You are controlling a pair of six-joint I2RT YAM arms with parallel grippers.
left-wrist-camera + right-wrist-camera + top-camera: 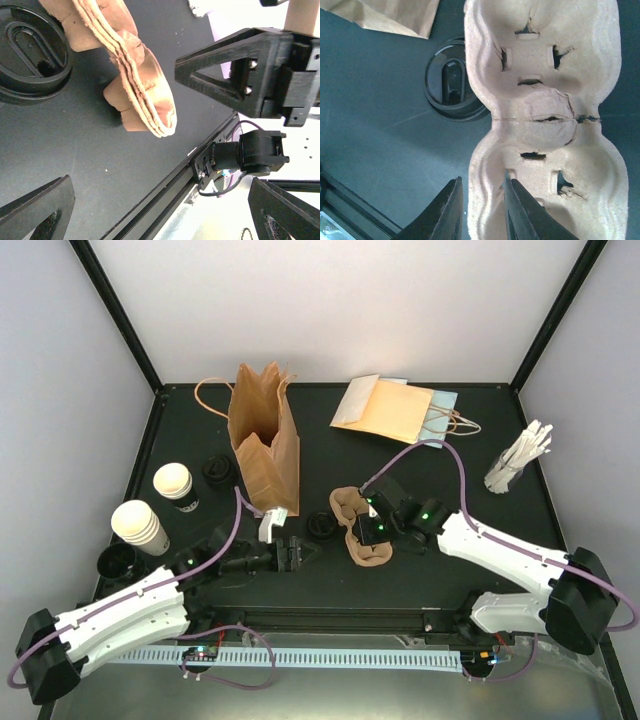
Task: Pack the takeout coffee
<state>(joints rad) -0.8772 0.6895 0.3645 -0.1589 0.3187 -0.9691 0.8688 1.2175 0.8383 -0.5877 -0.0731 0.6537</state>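
Presently the two coffees stand upright, rims up, at the left of the table (420, 580): the sleeved cup (172, 482) just behind the nearer cup (138, 522), neither seated in the cup carrier (545, 100). The left gripper (308, 554) is spread wide and empty, pointing right, so the cups lie behind it. The right gripper (482, 187) is clamped on the carrier's rim mid-table, well apart from them. Judgement: the left arm is nearer and must turn back.
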